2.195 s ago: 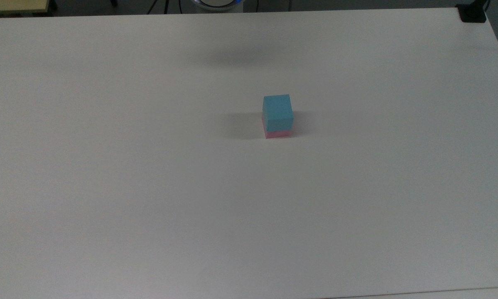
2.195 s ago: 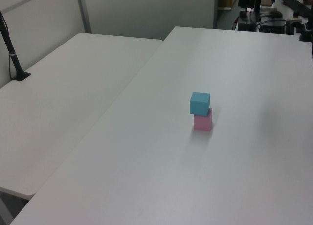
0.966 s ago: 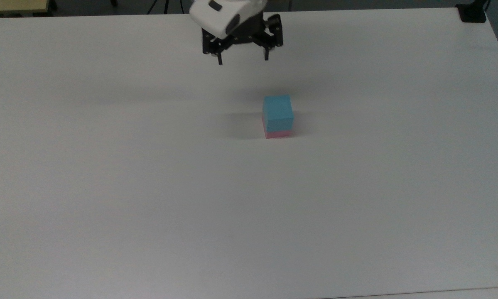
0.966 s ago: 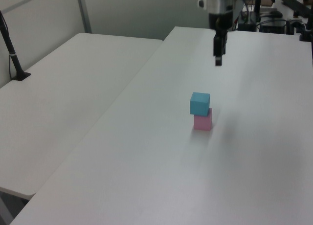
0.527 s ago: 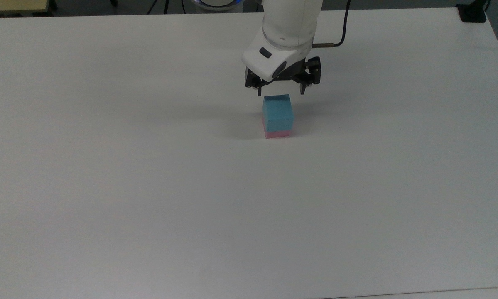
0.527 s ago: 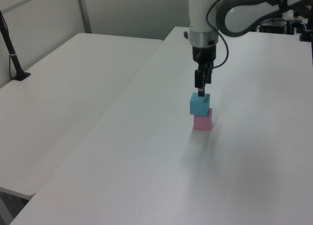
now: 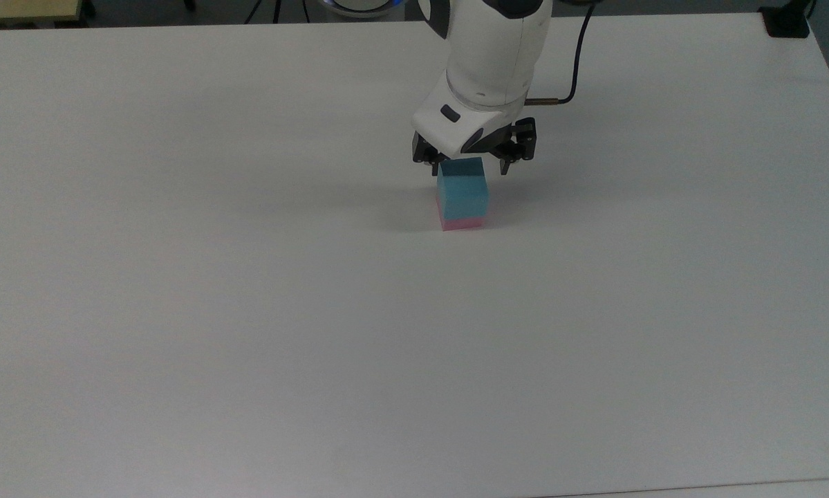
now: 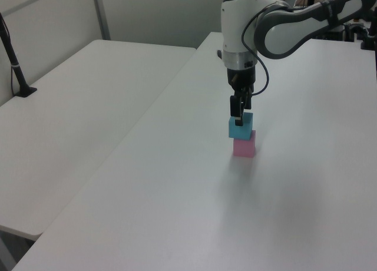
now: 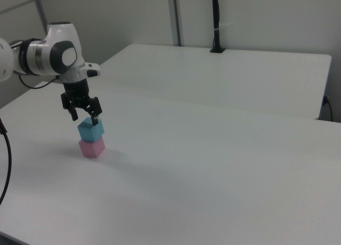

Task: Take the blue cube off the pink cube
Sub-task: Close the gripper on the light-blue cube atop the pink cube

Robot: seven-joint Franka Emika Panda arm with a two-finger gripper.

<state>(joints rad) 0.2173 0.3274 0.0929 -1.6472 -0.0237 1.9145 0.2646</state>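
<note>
While the blue cube (image 7: 462, 190) sits stacked on the pink cube (image 7: 462, 223) a little above and right of the top view's centre, the gripper (image 7: 469, 168) hangs directly over the stack with its jaws spread wide. In the top view one fingertip lies at the blue cube's upper left corner and the other just off its upper right corner, so the cube's top falls between them; whether either finger touches the cube cannot be told.

In the left view, above the frame's centre, the gripper (image 8: 237, 119) points straight down and its dark fingers reach the top part of the blue cube (image 8: 240, 129), which sits slightly askew on the pink cube (image 8: 244, 146), overhanging toward the left view's left.

In the right view, at the frame's left, the gripper (image 9: 84, 117) straddles the top of the blue cube (image 9: 91, 130), one finger on each side, and the pink cube (image 9: 91, 147) rests beneath on the white table (image 9: 224, 165).

The white arm (image 7: 490, 55) comes down from the top view's upper edge, with a black cable (image 7: 574, 69) looping at its right.
</note>
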